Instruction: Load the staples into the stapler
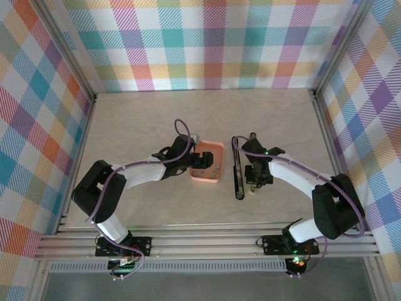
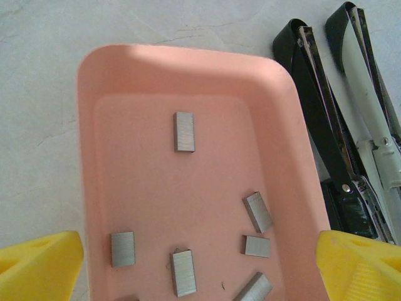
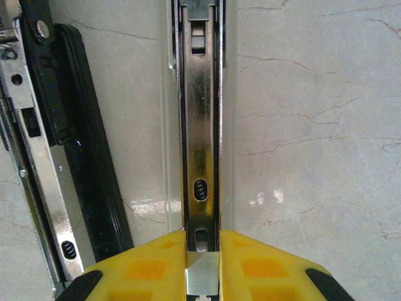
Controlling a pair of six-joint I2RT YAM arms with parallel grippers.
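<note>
Left wrist view: our left pincer (image 2: 199, 263) hangs released over the staples (image 2: 184, 132) scattered in the salmon tray (image 2: 94, 81), while the right pincer (image 3: 202, 263) grips the rail of the opened stapler (image 3: 200, 125) beside it; we judge the lone upper strip the cleanest pick, taken square-on

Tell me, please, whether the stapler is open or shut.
Open: the stapler lies spread in two arms, its metal channel exposed, gripped by the right gripper.

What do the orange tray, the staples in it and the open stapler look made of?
The tray looks like matte salmon-orange plastic, with soft moulded corners. The staples look like grey metal with a fine brushed sheen. The stapler has a pale, whitish shell, plastic or painted metal, I cannot tell; its open rail is bare polished metal, showing reflections.
</note>
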